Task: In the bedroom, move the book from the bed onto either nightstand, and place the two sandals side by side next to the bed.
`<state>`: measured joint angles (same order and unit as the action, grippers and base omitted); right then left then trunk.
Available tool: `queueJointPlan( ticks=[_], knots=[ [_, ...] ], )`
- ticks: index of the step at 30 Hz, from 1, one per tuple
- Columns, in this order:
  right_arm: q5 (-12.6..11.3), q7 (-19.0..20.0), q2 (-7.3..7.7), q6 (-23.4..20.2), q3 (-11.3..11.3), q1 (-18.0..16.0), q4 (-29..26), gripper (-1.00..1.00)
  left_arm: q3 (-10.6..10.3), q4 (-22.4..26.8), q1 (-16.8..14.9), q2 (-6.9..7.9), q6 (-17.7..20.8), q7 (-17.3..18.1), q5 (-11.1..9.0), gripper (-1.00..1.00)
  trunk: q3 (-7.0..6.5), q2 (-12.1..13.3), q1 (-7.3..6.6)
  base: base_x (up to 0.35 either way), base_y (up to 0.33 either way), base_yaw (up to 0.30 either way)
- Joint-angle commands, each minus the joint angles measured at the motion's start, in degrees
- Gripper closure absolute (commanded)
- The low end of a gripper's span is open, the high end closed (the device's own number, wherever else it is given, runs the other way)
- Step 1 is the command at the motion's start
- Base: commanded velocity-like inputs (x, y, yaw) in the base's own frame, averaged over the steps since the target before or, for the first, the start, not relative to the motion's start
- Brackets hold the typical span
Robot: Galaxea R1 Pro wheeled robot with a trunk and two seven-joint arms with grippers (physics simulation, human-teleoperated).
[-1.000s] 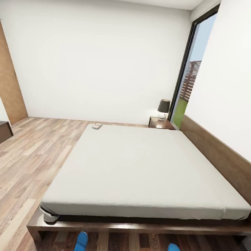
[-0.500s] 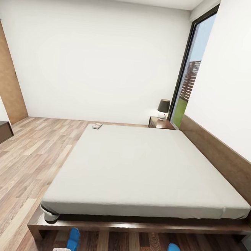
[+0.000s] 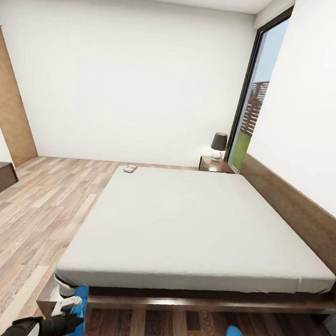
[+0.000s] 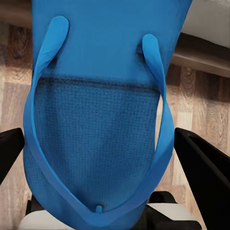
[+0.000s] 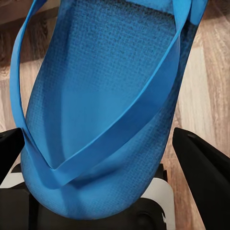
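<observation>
Moving left and forward since a moment ago, the left gripper [image 3: 67, 305] is clamped on one sandal [image 3: 77, 316], now lifted before the bed [image 3: 196, 299]. The right gripper [image 5: 115, 211] grips the other sandal [image 5: 105, 110]; pairing remains. The book [image 3: 130, 168] lies at the mattress's far corner.

The left arm [image 3: 39, 326], black with a white cuff, is seen at the lower left corner of the head view, stretched forward and low. Its white-and-black left gripper [image 3: 70, 305] is raised a little at the end. In the left wrist view, the two black fingers [image 4: 203, 167] of this gripper are placed on both sides of a bright-blue flat flip-flop sandal [image 4: 98, 120], which is held between them. In the right wrist view, the black fingers [image 5: 206, 172] of the right gripper [image 5: 103, 191] are set the same way around a second bright-blue flip-flop sandal [image 5: 100, 115], and it is gripped too.
</observation>
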<state>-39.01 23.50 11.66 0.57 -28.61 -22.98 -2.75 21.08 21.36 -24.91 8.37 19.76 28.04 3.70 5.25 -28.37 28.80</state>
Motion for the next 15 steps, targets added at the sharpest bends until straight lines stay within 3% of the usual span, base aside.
queueJointPlan(
  ticks=[1, 8, 15],
  knots=[
    [-0.54, 0.23, 0.02, 0.05, -0.47, -0.05, 0.03, 1.00, 0.42, 0.19, -0.05, 0.20, 0.50, 0.40, 0.40, 1.00, 0.12, -0.11, 0.03, 0.000, 0.000, 0.000],
    [-0.54, 0.18, 0.02, 0.07, -0.48, -0.05, 0.03, 1.00, 0.28, -0.04, 0.04, 0.27, 0.40, 0.36, 0.43, 1.00, 0.12, -0.11, 0.03, 0.000, 0.000, 0.000],
    [-0.53, 0.26, 0.11, -0.02, -0.40, -0.05, 0.01, 1.00, 0.27, -0.09, 0.12, 0.19, 0.40, 0.44, 0.43, 1.00, 1.37, -2.91, 1.56, 0.000, 0.000, 0.000]
  ],
)
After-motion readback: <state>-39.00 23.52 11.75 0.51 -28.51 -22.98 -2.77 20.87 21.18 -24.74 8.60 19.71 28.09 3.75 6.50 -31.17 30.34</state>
